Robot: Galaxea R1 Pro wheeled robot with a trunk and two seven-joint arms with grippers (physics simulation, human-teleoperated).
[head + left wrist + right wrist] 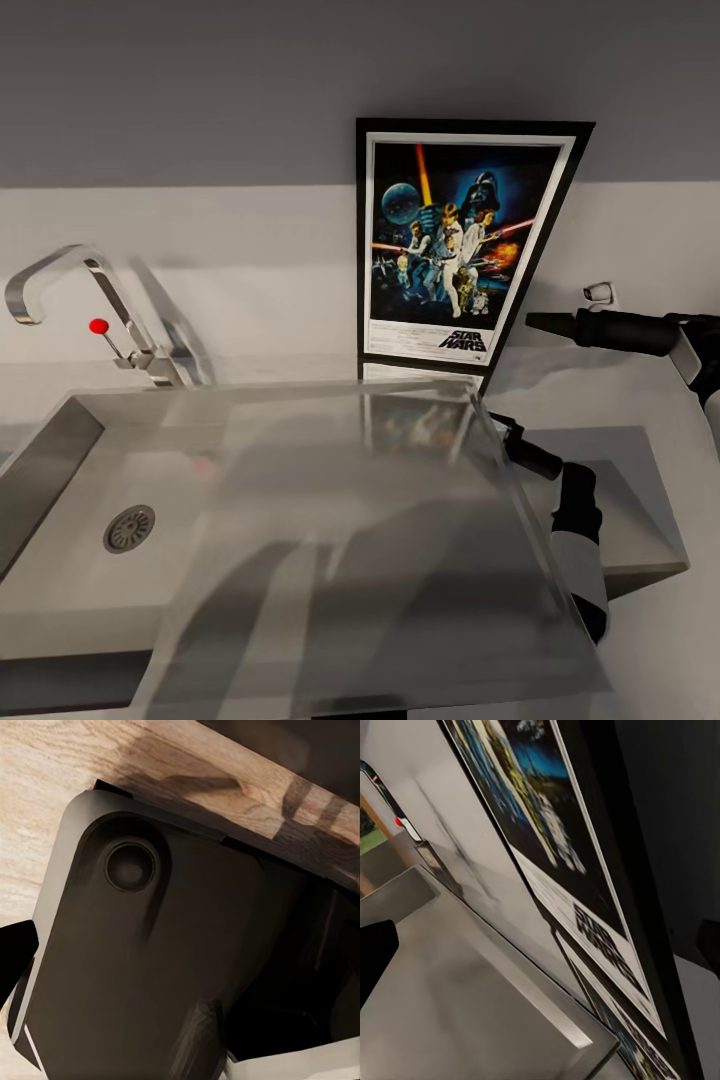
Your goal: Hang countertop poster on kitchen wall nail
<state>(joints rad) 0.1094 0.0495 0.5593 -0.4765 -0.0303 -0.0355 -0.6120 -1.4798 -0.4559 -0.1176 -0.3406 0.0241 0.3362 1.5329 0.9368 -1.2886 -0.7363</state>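
Observation:
The poster [455, 240] stands upright at the back of the kitchen countertop [610, 395], leaning on the wall behind the sink. It has a black frame, a white border and dark blue Star Wars artwork. My right gripper [540, 322] reaches in from the right, its tip just beside the poster's lower right edge. It is open. In the right wrist view the poster [585, 922] runs close past the camera, with one dark finger [375, 956] at the side. My left gripper [180, 960] hangs low over the robot's dark base [150, 967] and a wooden floor [45, 780], and looks open.
The steel sink [60, 560] with its drain [129, 528] lies front left, the drainboard [400, 580] beside it. A chrome tap [60, 265] with a red knob [98, 326] stands at the back left. A small wire-like fitting [598, 292] sits on the wall right of the poster.

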